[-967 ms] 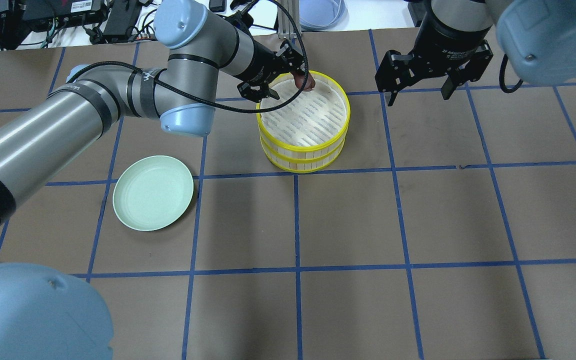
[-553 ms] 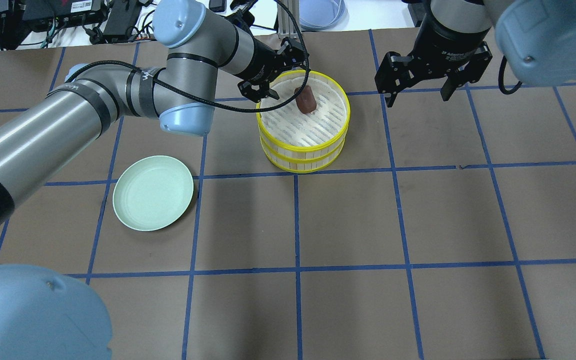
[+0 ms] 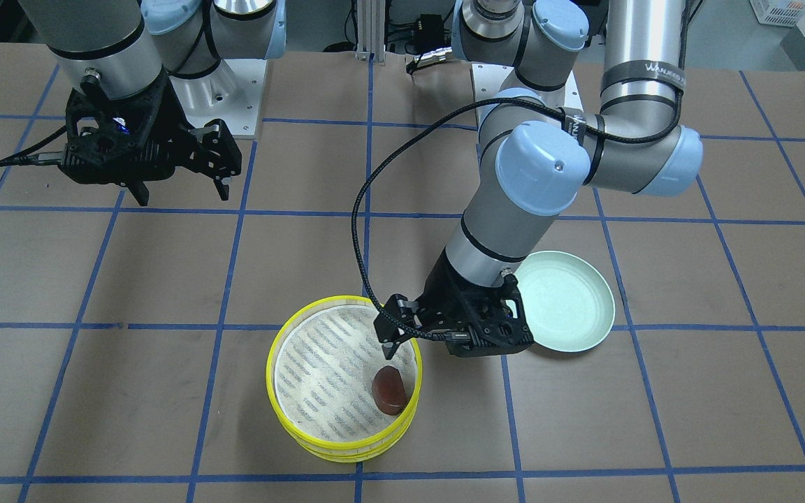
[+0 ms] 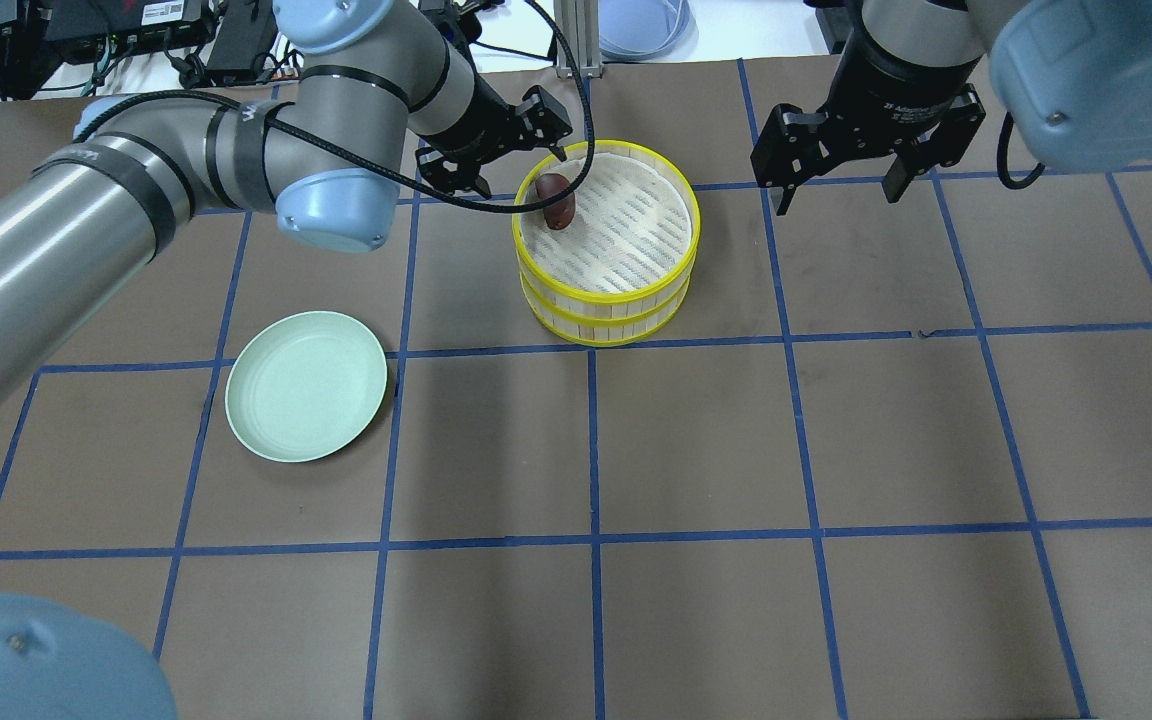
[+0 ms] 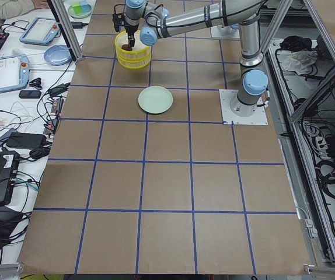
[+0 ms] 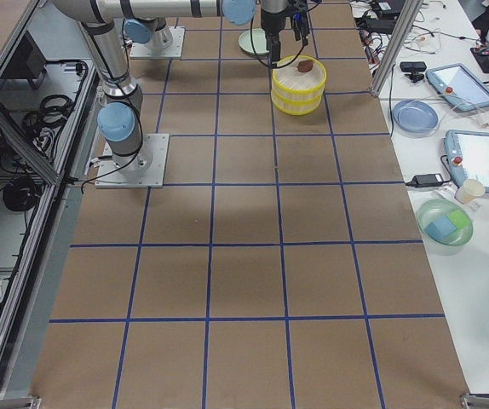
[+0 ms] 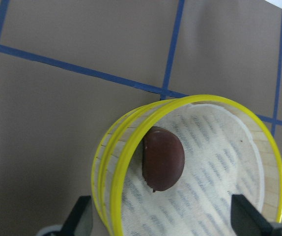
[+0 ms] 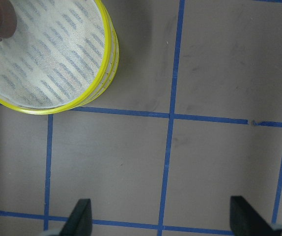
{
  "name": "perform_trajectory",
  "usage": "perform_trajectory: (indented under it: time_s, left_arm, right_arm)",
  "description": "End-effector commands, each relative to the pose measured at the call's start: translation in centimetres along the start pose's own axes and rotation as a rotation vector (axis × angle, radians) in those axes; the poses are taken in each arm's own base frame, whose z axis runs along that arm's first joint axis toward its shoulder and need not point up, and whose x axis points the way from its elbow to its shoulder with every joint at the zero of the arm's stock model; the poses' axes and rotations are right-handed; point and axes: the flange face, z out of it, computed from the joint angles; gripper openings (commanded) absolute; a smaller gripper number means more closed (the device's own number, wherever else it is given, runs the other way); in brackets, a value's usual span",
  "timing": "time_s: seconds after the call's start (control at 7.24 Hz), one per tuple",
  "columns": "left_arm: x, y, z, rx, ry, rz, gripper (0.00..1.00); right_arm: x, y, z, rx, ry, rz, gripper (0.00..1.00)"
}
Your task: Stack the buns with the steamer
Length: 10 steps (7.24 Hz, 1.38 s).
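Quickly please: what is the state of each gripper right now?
Left gripper: open, holding nothing; the brown bun lies in the top steamer tray.
Right gripper: open, holding nothing.

Robotics lab: tape-gridded table, teach pendants, loose cables alongside.

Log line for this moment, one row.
left gripper: open, by steamer edge | bun: loose in top tray | right gripper: open, hovering apart
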Motion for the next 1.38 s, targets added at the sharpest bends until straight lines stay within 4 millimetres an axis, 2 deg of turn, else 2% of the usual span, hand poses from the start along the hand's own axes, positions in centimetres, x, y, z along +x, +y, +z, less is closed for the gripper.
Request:
perform_trajectory:
  time_s: [0.0,0.14,0.28,0.41,0.69,0.83,1.11,1.24]
  left_arm:
    - [-6.5,-2.7,-6.4,0.019,-0.100,0.061,1.00]
    - [-9.7,-2.4,-9.3,-0.023,-0.186,0.083,1.00]
    - [-11.1,-1.7,-11.7,-0.049,-0.256,0.148,1.00]
    - [-11.5,0.0,-14.2,-0.095,-0.316,0.215,1.00]
    - [-11.0,3.5,-17.9,-0.164,-0.335,0.229,1.00]
    - [-10.3,4.6,-19.3,-0.150,-0.330,0.240,1.00]
    - [-9.6,5.9,-21.1,-0.130,-0.301,0.242,1.00]
    - [-9.7,6.2,-21.1,-0.131,-0.303,0.243,1.00]
  right_arm:
    - [0.2,-0.1,-0.1,0.011,0.016,0.001,1.00]
    - [-0.1,0.3,-0.6,0.018,0.019,0.005,1.00]
    - [-0.2,0.2,-0.6,0.028,0.017,0.011,1.00]
    - [0.3,-0.1,-1.4,0.078,0.086,0.009,1.00]
    - [0.3,0.0,-1.4,0.077,0.105,0.005,1.00]
    - [0.0,0.0,-1.3,0.077,0.079,0.004,1.00]
    - [-0.2,0.0,-1.3,0.076,0.050,0.003,1.00]
    - [-0.2,-0.1,-1.2,0.075,0.050,0.003,1.00]
